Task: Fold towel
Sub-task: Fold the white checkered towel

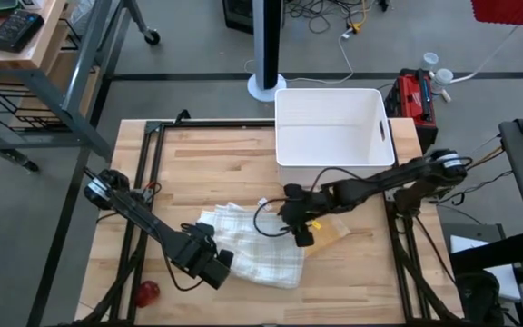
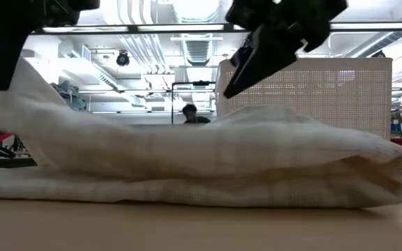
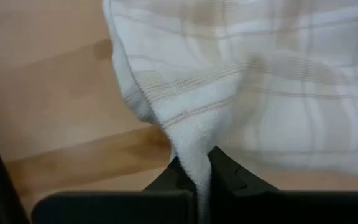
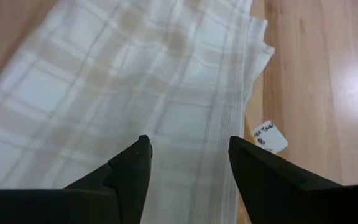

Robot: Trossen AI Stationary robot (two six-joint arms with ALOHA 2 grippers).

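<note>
A white towel [image 1: 260, 243] with faint tan checks lies in a loose, partly doubled heap on the wooden table [image 1: 198, 163]; in the low view the towel [image 2: 222, 164] is a low mound. At the heap's near left corner my left gripper [image 1: 214, 268] points down, shut on the cloth. My right gripper [image 1: 302, 234] hangs open above the towel's right edge, slanting down. In the right wrist view its gripper [image 4: 190, 148] has towel [image 4: 135, 81] below it and nothing between its fingers. A small white label [image 4: 270, 137] sticks out from the towel's edge. My left gripper pinches a gathered ridge of the towel [image 3: 194, 163] between its two fingers, coming from above and pointing down. The cloth rises to the fingers in a drawn-up peak [image 2: 19, 90], while the rest lies on the table. One layer or several, I cannot tell.
A white bin [image 1: 330, 127] stands at the table's far edge, right of the middle. A small red object [image 1: 148, 292] lies near the front left corner. A tan patch [image 1: 336, 232] shows beside the towel's right edge. Bare wood lies far left and near right.
</note>
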